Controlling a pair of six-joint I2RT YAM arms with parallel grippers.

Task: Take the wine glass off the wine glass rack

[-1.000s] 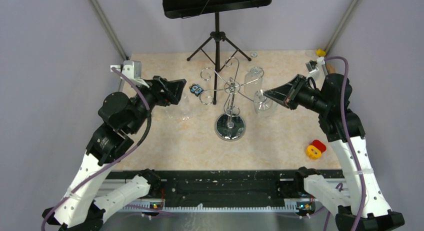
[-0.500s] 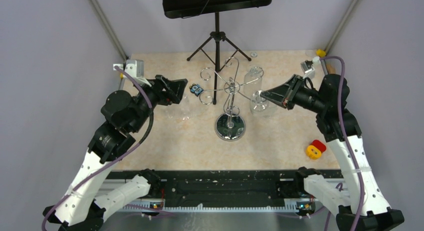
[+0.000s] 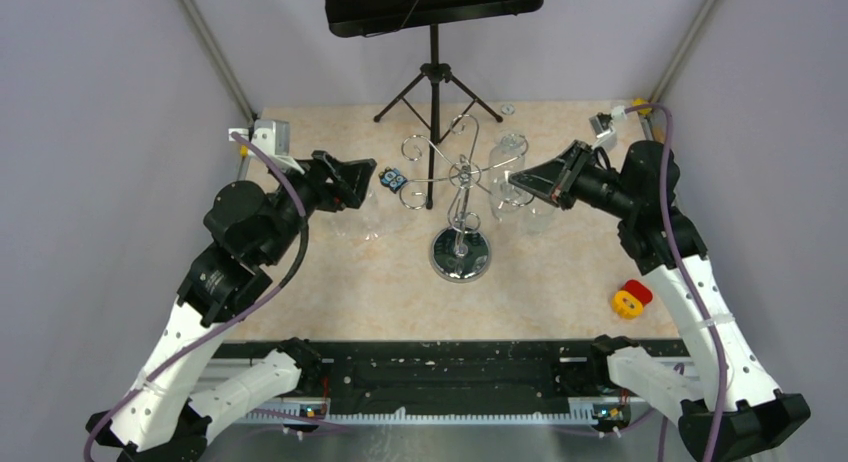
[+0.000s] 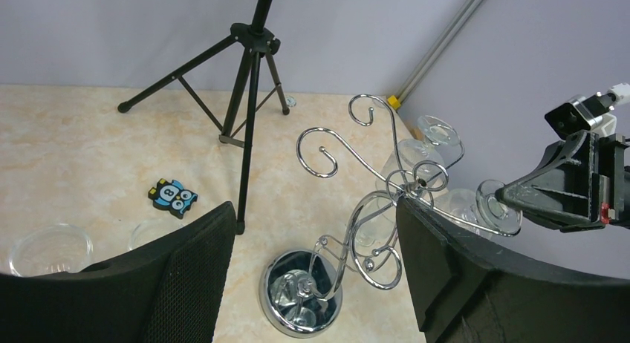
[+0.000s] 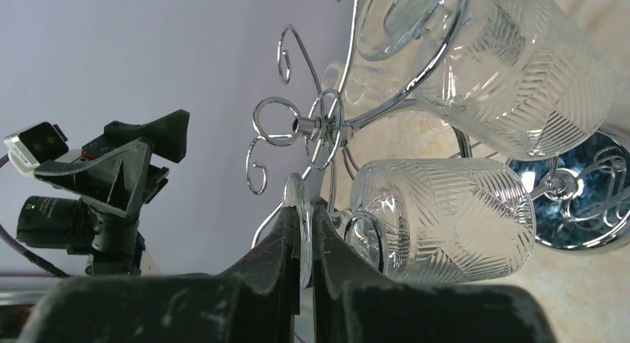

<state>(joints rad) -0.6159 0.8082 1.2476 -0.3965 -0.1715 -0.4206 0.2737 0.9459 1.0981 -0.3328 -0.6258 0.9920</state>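
Observation:
The chrome wine glass rack [image 3: 461, 254] stands mid-table, its curled arms spread around the post [image 4: 405, 183]. Two patterned wine glasses hang upside down on its right side. My right gripper [image 3: 518, 185] is shut on the flat foot of the nearer wine glass [image 5: 446, 217], which is still hooked on an arm; the fingers [image 5: 286, 232] pinch the foot edge-on. The same foot shows in the left wrist view [image 4: 496, 206]. The second glass [image 5: 512, 76] hangs just beyond it. My left gripper [image 3: 357, 175] is open and empty, left of the rack, its fingers [image 4: 186, 261] wide apart.
A black tripod music stand [image 3: 433, 72] stands behind the rack, one leg close to it. A blue owl toy [image 3: 393, 180] lies by the left gripper. Clear glass pieces [image 3: 355, 222] sit on the table under the left gripper. A red and yellow toy [image 3: 630, 298] lies at right.
My right gripper has moved left and a little farther back, carrying the held glass closer to the rack's centre. The left arm has barely moved.

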